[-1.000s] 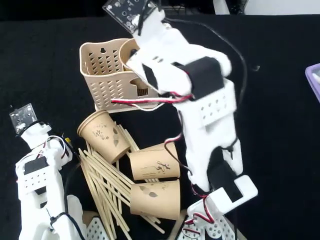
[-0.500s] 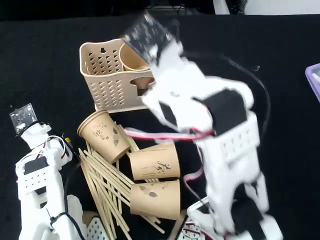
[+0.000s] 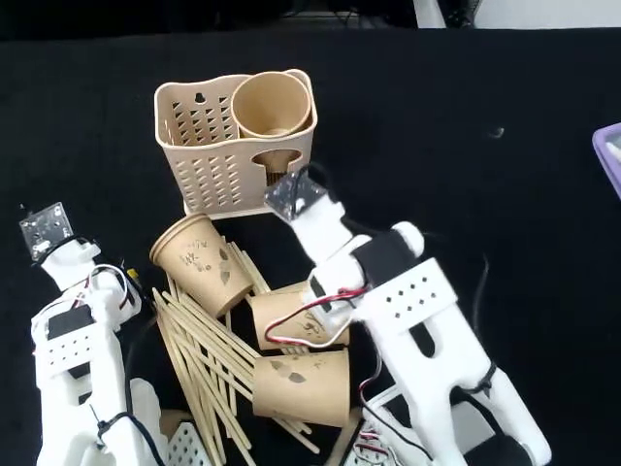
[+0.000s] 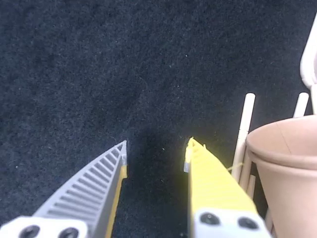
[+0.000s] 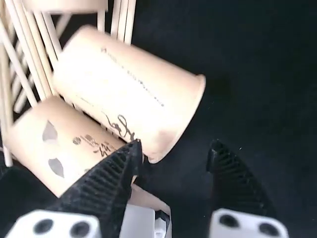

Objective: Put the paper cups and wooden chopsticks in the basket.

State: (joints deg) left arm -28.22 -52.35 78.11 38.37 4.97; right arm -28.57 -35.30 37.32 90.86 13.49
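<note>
— Entry one, the basket?
— Beige slotted basket (image 3: pixel 209 160), upper left of centre in the high view, on the black table (image 3: pixel 505 243). One upright paper cup (image 3: pixel 272 102) stood in its right end.

— Loose cups?
— Three, on their sides below the basket: upper cup (image 3: pixel 202 264), middle cup (image 3: pixel 272 309), lower cup (image 3: pixel 303 386).

— Chopsticks?
— Wooden chopsticks (image 3: pixel 199 354), a fanned heap under and beside those cups, lower left of centre.

— Right gripper?
— Right gripper (image 5: pixel 173 148): jaws spread wide, nothing between them, just above the black table by the middle cup's end.

— Left gripper?
— Left gripper (image 4: pixel 156 148): jaws apart, empty, over bare table, chopstick ends and a cup just beside it.
</note>
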